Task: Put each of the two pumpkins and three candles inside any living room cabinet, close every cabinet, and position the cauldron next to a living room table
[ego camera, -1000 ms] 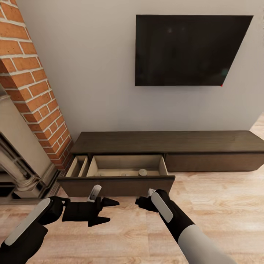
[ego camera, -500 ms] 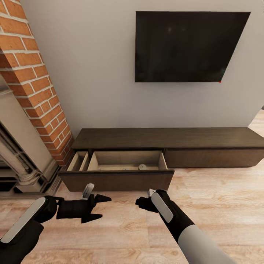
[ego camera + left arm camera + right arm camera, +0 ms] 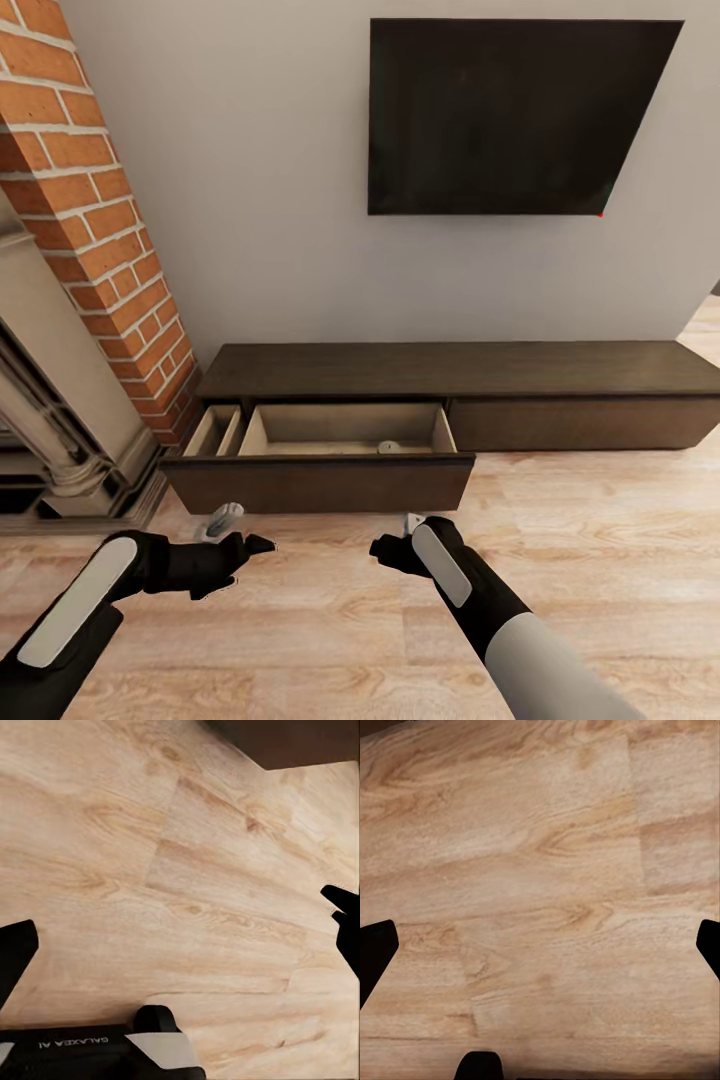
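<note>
Our cabinet (image 3: 440, 368) drawer (image 3: 320, 482) stands open, one candle (image 3: 389, 447) inside. Left gripper (image 3: 240, 555) and right gripper (image 3: 385, 549) hover over floor (image 3: 560, 540), jaws apart, empty.

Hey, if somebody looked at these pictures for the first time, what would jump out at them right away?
Probably the large black flat screen on the pale wall, then the long low dark-brown wood cabinet under it, its left drawer pulled open with a stubby beige candle inside. A red brick column stands at the left.

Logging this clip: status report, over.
Both end effectors open, empty, over floor. Cabinet drawer open, one candle inside. Nothing in the way.
</note>
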Tool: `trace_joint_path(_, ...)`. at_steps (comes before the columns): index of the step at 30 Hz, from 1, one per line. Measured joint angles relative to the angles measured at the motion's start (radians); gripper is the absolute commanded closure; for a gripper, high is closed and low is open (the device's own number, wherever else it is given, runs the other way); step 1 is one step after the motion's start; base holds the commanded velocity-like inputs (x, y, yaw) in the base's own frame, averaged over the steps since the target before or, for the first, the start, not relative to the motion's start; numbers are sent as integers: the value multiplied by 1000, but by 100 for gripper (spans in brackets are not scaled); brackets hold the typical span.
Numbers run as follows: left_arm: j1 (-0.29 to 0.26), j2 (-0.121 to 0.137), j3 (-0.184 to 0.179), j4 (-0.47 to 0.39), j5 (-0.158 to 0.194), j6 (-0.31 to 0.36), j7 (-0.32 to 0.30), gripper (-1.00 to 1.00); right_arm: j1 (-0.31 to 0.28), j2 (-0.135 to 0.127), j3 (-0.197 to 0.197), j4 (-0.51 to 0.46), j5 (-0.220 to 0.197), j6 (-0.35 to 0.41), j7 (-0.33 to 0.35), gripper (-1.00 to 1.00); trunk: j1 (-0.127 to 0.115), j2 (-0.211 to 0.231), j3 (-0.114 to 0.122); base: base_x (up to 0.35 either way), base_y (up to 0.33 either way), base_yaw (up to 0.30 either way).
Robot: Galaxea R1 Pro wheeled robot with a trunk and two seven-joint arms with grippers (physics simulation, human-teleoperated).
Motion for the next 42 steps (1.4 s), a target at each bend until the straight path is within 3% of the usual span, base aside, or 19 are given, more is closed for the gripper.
trace_joint_path(1,0,-3,1,0,-48,-15,0,-100,0,0,1,-1,2,-1,0,-100,4,-7,-3,0,0,0)
trace_joint_path(2,0,-5,1,0,-73,-23,0,-100,0,0,2,-1,3,-2,0,-100,8,-14,-6,0,0,0)
trace_joint_path(4,0,-19,-2,1,-188,-56,0,-100,0,0,3,5,6,-22,-1,-100,15,-28,-13,0,0,0)
trace_joint_path(5,0,-26,-3,1,-210,-63,-1,-100,0,0,3,7,6,-30,-1,-100,19,-35,-16,0,0,0)
trace_joint_path(10,-1,-122,-7,65,-428,-90,-2,-100,0,-2,19,13,14,-133,-2,-100,38,-70,-31,0,0,0)
trace_joint_path(11,-1,-130,-7,71,-450,-91,-3,-100,0,-2,29,14,21,-153,-3,-100,42,-77,-34,0,0,0)
trace_joint_path(14,-1,-169,-8,90,-570,-95,-8,-100,0,-3,57,16,38,-200,-4,-100,54,-98,-44,0,0,0)
trace_joint_path(16,-1,-186,-9,94,-630,-95,-11,-100,0,-4,71,21,45,-236,-3,-100,61,-112,-50,0,0,0)
trace_joint_path(21,-2,-205,-11,110,-694,-108,-13,-100,0,-5,103,70,51,-318,-4,-100,81,-147,-66,0,0,0)
trace_joint_path(26,-2,-207,-29,117,-707,-145,-14,-100,0,1,210,112,52,-418,-6,-100,100,-182,-81,0,0,0)
trace_joint_path(32,-1,-206,-81,126,-730,-177,-14,-100,0,2,251,119,50,-472,-17,-100,123,-224,-100,0,0,0)
trace_joint_path(38,-1,-208,-151,163,-888,-326,-15,-100,0,3,258,138,56,-495,-21,-100,146,-266,-119,0,0,0)
trace_joint_path(42,-1,-207,-162,167,-910,-355,-16,-100,0,2,258,146,87,-541,-25,-100,161,-294,-132,0,0,0)
